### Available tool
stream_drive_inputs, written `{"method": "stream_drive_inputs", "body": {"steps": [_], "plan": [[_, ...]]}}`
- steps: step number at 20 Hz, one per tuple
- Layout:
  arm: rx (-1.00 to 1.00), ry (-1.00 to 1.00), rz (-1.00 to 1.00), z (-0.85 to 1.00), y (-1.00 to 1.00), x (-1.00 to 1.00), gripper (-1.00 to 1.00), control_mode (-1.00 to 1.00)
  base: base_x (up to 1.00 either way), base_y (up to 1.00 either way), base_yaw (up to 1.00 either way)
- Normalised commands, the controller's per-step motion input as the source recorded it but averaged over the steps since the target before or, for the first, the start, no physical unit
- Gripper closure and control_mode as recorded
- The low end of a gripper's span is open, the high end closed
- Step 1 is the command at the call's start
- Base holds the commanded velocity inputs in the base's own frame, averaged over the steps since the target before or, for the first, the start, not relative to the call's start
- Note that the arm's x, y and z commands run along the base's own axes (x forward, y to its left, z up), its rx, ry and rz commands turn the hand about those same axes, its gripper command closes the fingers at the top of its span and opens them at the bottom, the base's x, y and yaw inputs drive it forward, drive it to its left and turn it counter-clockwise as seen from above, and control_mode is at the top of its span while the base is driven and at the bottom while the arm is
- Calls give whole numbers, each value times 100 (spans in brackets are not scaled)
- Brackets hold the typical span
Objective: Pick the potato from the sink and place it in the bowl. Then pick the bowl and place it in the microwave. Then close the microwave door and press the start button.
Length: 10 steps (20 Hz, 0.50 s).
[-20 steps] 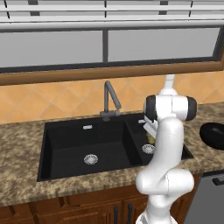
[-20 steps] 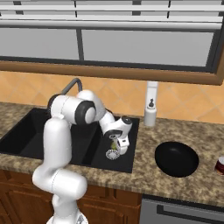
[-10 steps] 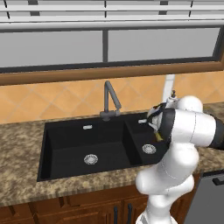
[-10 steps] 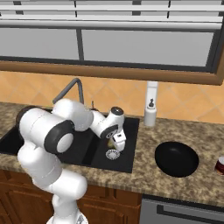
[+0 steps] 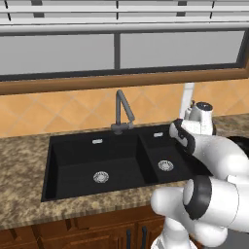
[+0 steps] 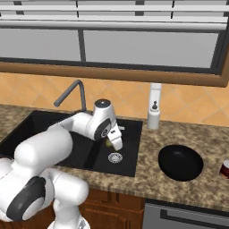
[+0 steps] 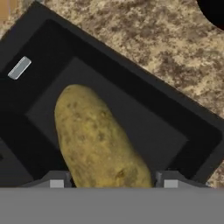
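Granite counter (image 6: 152, 167) carries the bowl (image 6: 180, 162); the hand view has fingers (image 7: 56, 179) clasping the potato (image 7: 98, 140) above the sink (image 7: 144, 122).

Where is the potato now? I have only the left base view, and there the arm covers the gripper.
Observer: The hand view shows the potato between the fingertips, over the smaller basin.
Operator: Is it lifted?
Observer: In the right base view the gripper holds it above the drain ring.
Operator: Is the bowl free?
Observer: Yes, the bowl is empty, on the counter right of the sink.
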Motion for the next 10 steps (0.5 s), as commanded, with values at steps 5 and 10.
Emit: {"method": "stream_drive_inputs", "body": {"steps": [5, 10], "plan": [[-4, 0, 0, 66, -77, -40, 100, -100, 0, 0, 0], [-4, 0, 0, 24, -100, -23, 100, -100, 0, 0, 0]]}}
